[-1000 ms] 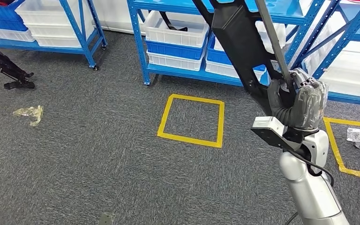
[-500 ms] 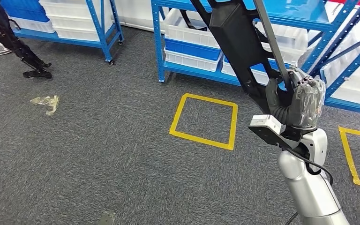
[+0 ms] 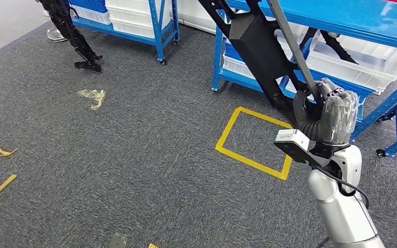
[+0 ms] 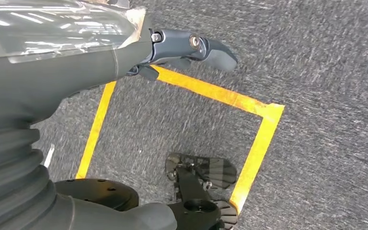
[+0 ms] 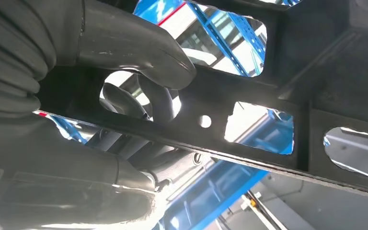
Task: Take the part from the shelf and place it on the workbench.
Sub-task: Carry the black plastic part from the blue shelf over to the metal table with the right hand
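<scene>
The right hand (image 3: pixel 324 116) grips a long black part (image 3: pixel 258 46) at its lower end, fingers wrapped through one of its cut-outs; the part rises up and away from the hand, slanting toward the upper left of the head view, with a thin grey bar along its right side; the right wrist view shows the thumb (image 5: pixel 134 45) pressed over the part's flat black frame (image 5: pixel 268 110) and darker fingers curled through an opening. The left hand (image 4: pixel 191 45) hangs over grey carpet (image 4: pixel 326 72) above a square of yellow tape (image 4: pixel 263 139); nothing lies in it, though I cannot tell how far apart its fingers are. In the head view, another yellow tape square (image 3: pixel 253 142) lies on the carpet just left of the right hand; blue shelves (image 3: pixel 341 20) with white bins (image 3: pixel 362 62) stand behind; a crumpled scrap of clear wrap (image 3: pixel 93 96) lies on the floor to the left.
</scene>
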Robot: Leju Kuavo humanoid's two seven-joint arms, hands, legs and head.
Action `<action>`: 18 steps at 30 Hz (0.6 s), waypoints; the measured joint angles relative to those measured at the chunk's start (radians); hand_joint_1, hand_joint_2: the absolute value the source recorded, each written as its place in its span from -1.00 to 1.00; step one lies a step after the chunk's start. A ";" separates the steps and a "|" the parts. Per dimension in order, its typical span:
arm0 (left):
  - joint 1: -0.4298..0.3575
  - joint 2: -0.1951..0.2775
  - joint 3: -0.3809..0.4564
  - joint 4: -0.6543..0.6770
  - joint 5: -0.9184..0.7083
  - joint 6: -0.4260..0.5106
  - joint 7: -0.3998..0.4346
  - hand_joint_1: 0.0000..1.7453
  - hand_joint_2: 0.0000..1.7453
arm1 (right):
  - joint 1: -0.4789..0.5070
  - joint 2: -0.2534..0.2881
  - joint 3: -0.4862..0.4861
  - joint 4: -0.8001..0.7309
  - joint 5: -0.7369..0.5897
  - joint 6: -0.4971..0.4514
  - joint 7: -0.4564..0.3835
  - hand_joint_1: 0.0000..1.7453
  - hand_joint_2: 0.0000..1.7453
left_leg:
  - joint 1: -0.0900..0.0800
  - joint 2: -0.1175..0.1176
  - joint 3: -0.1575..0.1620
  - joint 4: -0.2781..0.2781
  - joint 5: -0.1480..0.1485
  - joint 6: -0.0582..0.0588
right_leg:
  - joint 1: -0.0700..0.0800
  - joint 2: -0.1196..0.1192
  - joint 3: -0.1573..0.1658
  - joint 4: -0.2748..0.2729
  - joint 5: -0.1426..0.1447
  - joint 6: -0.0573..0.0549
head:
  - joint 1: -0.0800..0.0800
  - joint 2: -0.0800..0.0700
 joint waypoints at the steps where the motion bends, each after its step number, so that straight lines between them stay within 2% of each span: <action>1: 0.001 0.001 0.000 0.000 0.001 0.002 0.000 -1.00 1.00 | 0.000 0.001 0.000 0.000 0.001 0.001 0.001 0.94 1.00 | -0.002 0.004 -0.003 0.003 -0.003 -0.004 | -0.003 -0.009 0.004 -0.004 0.001 -0.003 | 0.000 0.000; 2: 0.002 0.001 0.000 0.000 0.003 0.005 -0.001 -1.00 1.00 | -0.001 0.002 0.000 0.000 0.001 0.001 0.001 0.94 1.00 | -0.003 0.021 -0.011 0.019 -0.015 -0.010 | -0.007 -0.020 0.008 -0.007 0.001 -0.009 | -0.004 0.000; 3: 0.001 0.002 0.000 0.000 0.004 0.007 -0.002 -1.00 1.00 | -0.001 0.003 0.000 0.000 0.001 0.001 0.001 0.94 1.00 | -0.003 0.049 -0.030 0.058 -0.038 -0.017 | -0.012 -0.031 0.013 -0.010 0.001 -0.014 | -0.007 0.000; 4: 0.000 0.001 0.000 0.000 0.005 0.008 -0.003 -1.00 1.00 | -0.001 0.003 0.000 0.000 0.001 0.001 0.001 0.94 1.00 | 0.001 0.082 -0.060 0.116 -0.067 -0.025 | -0.013 -0.042 0.016 -0.011 -0.001 -0.018 | -0.010 0.000; 5: -0.001 0.001 0.000 0.000 0.006 0.009 -0.003 -1.00 1.00 | 0.000 0.004 0.000 0.000 0.001 0.001 0.001 0.94 1.00 | 0.007 0.105 -0.096 0.186 -0.097 -0.033 | -0.013 -0.054 0.018 -0.011 -0.002 -0.022 | -0.014 0.000; 6: -0.001 0.001 -0.001 0.000 0.005 0.008 -0.002 -1.00 1.00 | 0.000 0.004 0.000 0.000 0.001 0.002 0.001 0.94 1.00 | 0.015 0.118 -0.132 0.249 -0.118 -0.039 | -0.013 -0.065 0.018 -0.011 -0.003 -0.023 | -0.014 0.000; 7: -0.001 0.001 -0.001 0.000 0.005 0.007 -0.001 -1.00 1.00 | 0.001 0.004 0.000 0.000 0.002 0.003 0.001 0.94 1.00 | 0.021 0.124 -0.154 0.282 -0.121 -0.045 | -0.013 -0.076 0.018 -0.011 -0.004 -0.023 | -0.014 0.000; 8: 0.000 0.000 -0.001 0.000 0.005 0.006 0.000 -1.00 1.00 | 0.001 0.005 0.000 0.000 0.002 0.004 0.002 0.94 1.00 | 0.028 0.129 -0.156 0.276 -0.106 -0.049 | -0.014 -0.087 0.018 -0.011 -0.005 -0.023 | -0.014 0.000; 9: 0.000 0.001 -0.001 0.000 0.005 0.005 0.000 -1.00 1.00 | 0.002 0.006 0.000 0.000 0.002 0.005 0.001 0.94 1.00 | 0.034 0.136 -0.139 0.234 -0.077 -0.053 | -0.016 -0.098 0.020 -0.011 -0.007 -0.021 | -0.014 0.000; 11: -0.002 0.001 -0.001 0.000 0.005 0.004 0.000 -1.00 1.00 | 0.001 0.007 0.000 0.000 0.003 0.006 0.001 0.94 1.00 | 0.038 0.176 -0.068 0.097 -0.015 -0.059 | -0.014 -0.118 0.026 -0.009 -0.014 -0.011 | -0.015 0.000; 13: -0.005 0.000 -0.001 0.000 0.005 0.004 0.000 -1.00 1.00 | -0.001 0.006 -0.001 0.000 0.003 0.006 0.002 0.94 1.00 | 0.032 0.203 -0.023 0.015 0.007 -0.053 | -0.008 -0.136 0.031 -0.009 -0.021 0.002 | -0.012 0.000; 14: -0.006 0.000 -0.001 0.000 0.006 0.004 0.000 -1.00 1.00 | -0.001 0.006 -0.001 0.000 0.003 0.006 0.002 0.94 1.00 | 0.026 0.200 -0.019 0.005 0.007 -0.046 | -0.004 -0.146 0.033 -0.010 -0.023 0.008 | -0.009 0.000; 15: -0.006 0.000 -0.002 0.000 0.006 0.004 0.001 -1.00 1.00 | -0.002 0.007 -0.001 0.000 0.003 0.006 0.002 0.94 1.00 | 0.024 0.185 -0.020 0.005 0.009 -0.037 | -0.004 -0.157 0.036 -0.012 -0.024 0.014 | -0.007 0.000; 16: -0.005 0.001 -0.002 0.000 0.006 0.004 0.001 -1.00 1.00 | -0.002 0.007 0.000 0.000 0.003 0.006 0.002 0.94 1.00 | 0.022 0.173 -0.020 0.003 0.011 -0.028 | -0.007 -0.158 0.035 -0.009 -0.028 0.020 | -0.006 0.000; 17: -0.004 0.001 -0.002 0.000 0.006 0.004 0.001 -1.00 1.00 | -0.001 0.007 0.000 0.000 0.003 0.006 0.002 0.94 1.00 | 0.021 0.161 -0.019 0.000 0.014 -0.019 | -0.009 -0.146 0.030 0.004 -0.037 0.023 | -0.006 0.000; 18: -0.005 0.002 -0.002 0.000 0.006 0.004 0.001 -1.00 1.00 | 0.000 0.006 -0.001 0.000 0.003 0.006 0.002 0.94 1.00 | 0.022 0.149 -0.018 -0.002 0.016 -0.011 | -0.013 -0.122 0.014 0.038 -0.055 0.022 | -0.004 0.000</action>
